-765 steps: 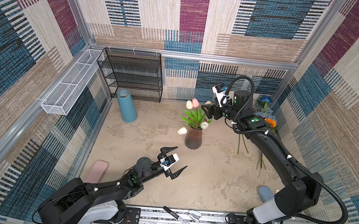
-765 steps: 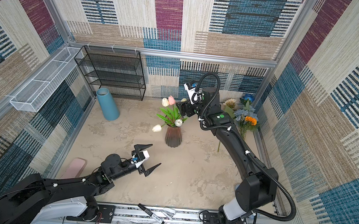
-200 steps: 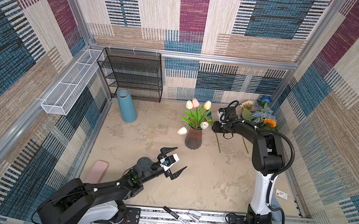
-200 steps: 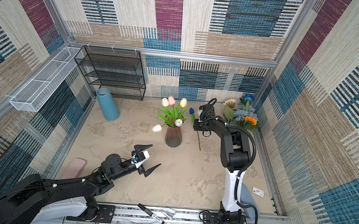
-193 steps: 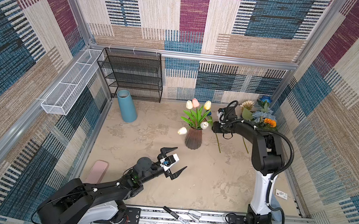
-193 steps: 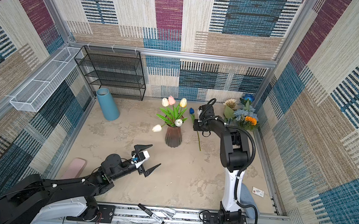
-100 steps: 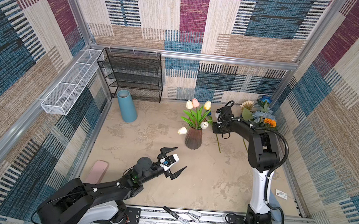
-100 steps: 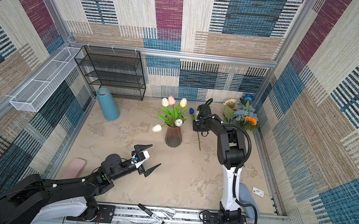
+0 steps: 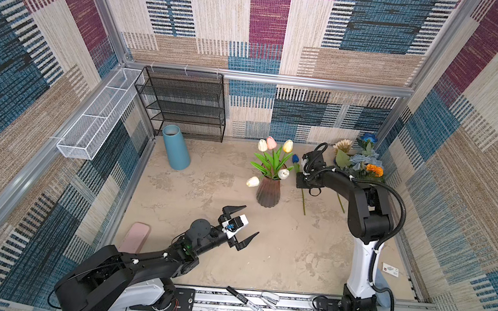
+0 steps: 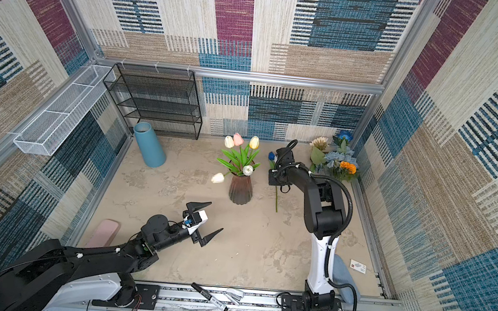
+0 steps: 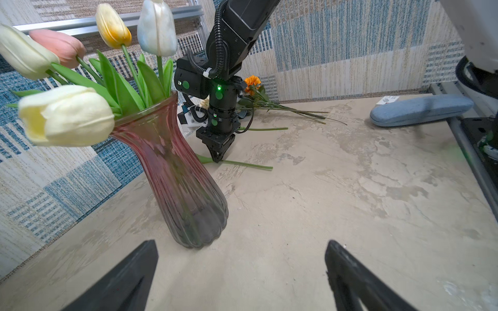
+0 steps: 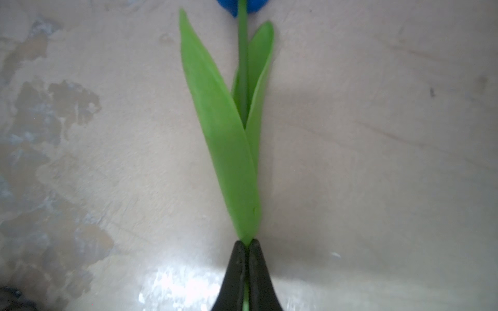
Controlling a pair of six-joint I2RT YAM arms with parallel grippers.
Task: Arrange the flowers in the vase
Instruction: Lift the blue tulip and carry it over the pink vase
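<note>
A blue tulip lies flat on the desk, its bloom toward the back wall and its bare stem running toward the front, just beside the vase and apart from it in both top views. The right fingers point steeply down onto it and are pinched together on the stem where the two green leaves begin; a sliver of green shows between them in the right wrist view. The left wrist view shows their tips down at the desk surface on the stem. The ribbed, dark-red glass vase stands upright near the middle of the desk and holds five tulips: one pink, one yellow and three white or cream, one of which droops low over the rim toward the left. The other loose flowers lie heaped in the back right corner, among them a cream sunflower, a deep-blue rose, a dusty-blue bunch and an orange bloom. The left fingers hang spread wide above the desk in front of the vase, holding nothing. A blue cylinder stands at the back left before a black wire shelf.
</note>
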